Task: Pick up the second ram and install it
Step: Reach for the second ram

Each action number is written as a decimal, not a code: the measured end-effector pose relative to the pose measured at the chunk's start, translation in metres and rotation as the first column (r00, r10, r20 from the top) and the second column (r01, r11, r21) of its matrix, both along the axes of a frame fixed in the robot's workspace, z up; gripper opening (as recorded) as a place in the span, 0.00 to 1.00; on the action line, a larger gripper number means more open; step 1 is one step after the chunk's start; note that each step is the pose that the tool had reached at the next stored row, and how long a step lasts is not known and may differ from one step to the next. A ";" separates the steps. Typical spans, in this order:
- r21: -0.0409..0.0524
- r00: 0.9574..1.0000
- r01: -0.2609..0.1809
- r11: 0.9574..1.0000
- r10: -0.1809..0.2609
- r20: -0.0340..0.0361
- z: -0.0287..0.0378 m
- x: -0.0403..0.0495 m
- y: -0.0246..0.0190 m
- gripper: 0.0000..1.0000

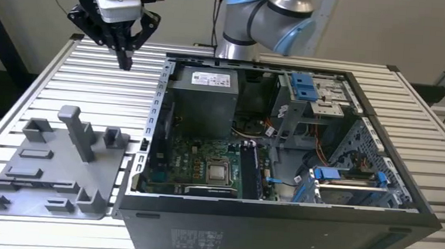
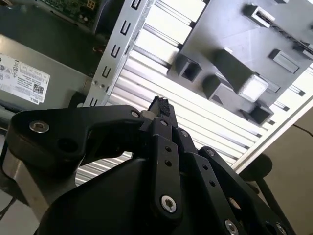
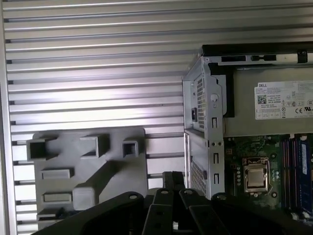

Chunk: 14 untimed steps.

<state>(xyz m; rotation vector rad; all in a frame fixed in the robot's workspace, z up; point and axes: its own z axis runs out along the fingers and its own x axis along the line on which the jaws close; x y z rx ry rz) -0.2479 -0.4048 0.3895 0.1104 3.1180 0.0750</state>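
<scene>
Hand [image 1: 124,62] clenched, empty, above tabletop [image 1: 44,88].
Hangs beside open PC case [image 1: 262,227], apart from grey fixture [image 1: 46,177]; touches neither.

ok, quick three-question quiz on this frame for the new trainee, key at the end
1. True or false: the computer case is closed up.
2. In the exterior view, the grey fixture plate lies: A) to the left of the case B) to the right of the case C) inside it.
3. Fill in: the tool, above the slatted table, has its jaws ___.
Key: 1 false, it is open with the motherboard showing; 2 A; 3 shut.
</scene>
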 end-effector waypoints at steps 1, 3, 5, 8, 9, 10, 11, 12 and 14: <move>0.000 1.000 0.000 1.000 0.000 0.000 -0.0001 -0.0031 -0.0001 0.11; 0.000 1.000 0.000 1.000 0.000 0.000 -0.0003 -0.0096 -0.0003 0.11; 0.000 1.000 0.000 1.000 0.000 0.000 -0.0006 -0.0161 -0.0006 0.11; 0.000 1.000 0.000 1.000 0.000 0.000 -0.0012 -0.0263 -0.0010 0.11; 0.000 1.000 0.000 1.000 0.000 0.000 -0.0014 -0.0299 -0.0012 0.11; 0.000 1.000 0.000 1.000 0.000 0.000 -0.0016 -0.0334 -0.0014 0.11; 0.000 1.000 0.000 1.000 0.000 0.000 -0.0018 -0.0368 -0.0015 0.11; 0.000 1.000 0.000 1.000 0.000 0.000 -0.0019 -0.0401 -0.0017 0.11; 0.000 1.000 0.000 1.000 0.000 0.000 -0.0022 -0.0464 -0.0019 0.11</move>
